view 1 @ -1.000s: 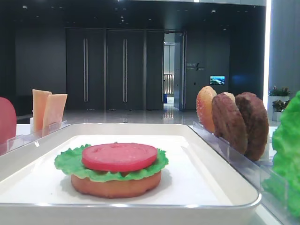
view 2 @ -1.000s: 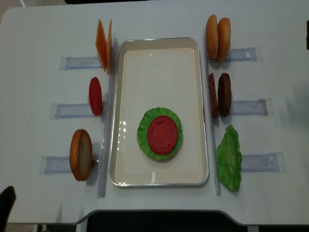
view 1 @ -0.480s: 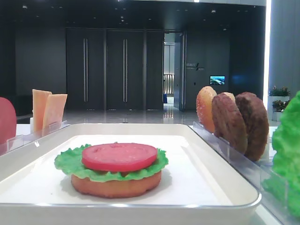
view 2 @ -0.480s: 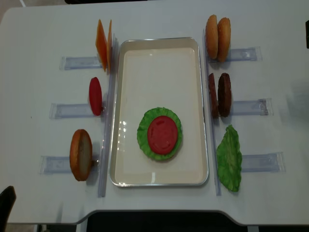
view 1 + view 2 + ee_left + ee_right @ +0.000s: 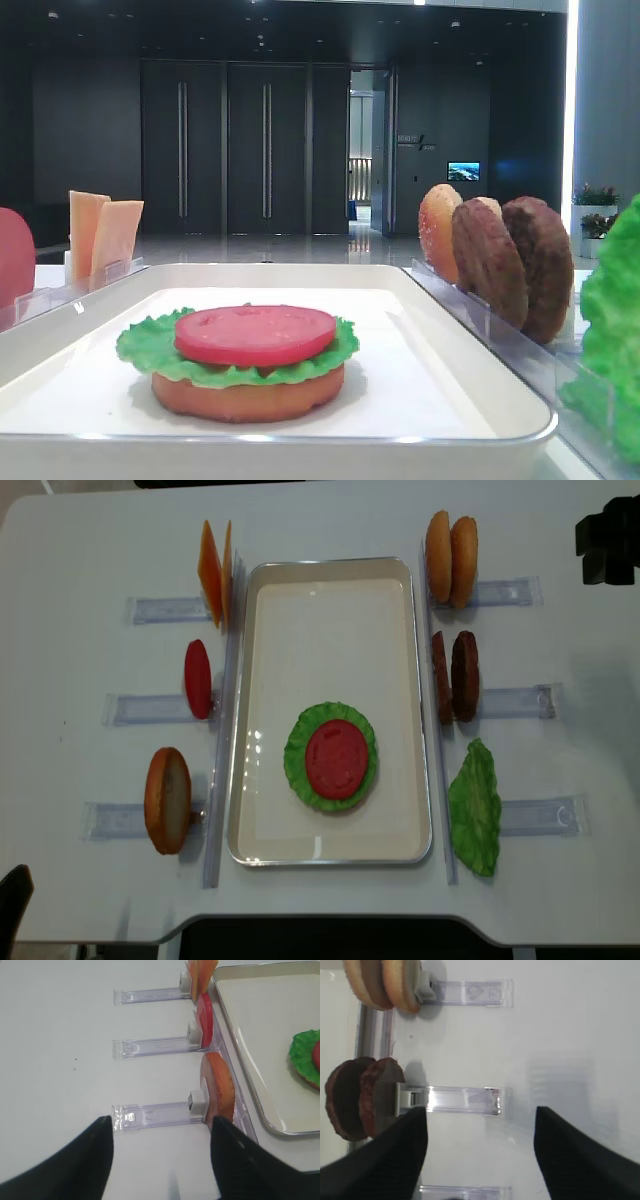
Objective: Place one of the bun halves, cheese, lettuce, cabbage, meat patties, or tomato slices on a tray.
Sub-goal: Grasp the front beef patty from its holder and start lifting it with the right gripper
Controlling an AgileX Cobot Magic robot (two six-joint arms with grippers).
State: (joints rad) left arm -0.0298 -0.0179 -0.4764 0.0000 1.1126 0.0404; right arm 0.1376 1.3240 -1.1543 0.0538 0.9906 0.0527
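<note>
Tray [image 5: 331, 580] sat mid-table with a bun half, lettuce [image 5: 300, 755] and tomato slice [image 5: 336, 757] stacked on it. Meat patties [image 5: 455, 676] stood upright in their holder just right of the tray. Right gripper [image 5: 480, 1130] hovered near them, jaws spread and empty; left gripper [image 5: 161, 1132] also spread, empty.

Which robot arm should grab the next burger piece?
Probably the right. Its open end effector faces the meat patties, a plausible next layer for the stack on the tray. The left end effector faces a bun half.
</note>
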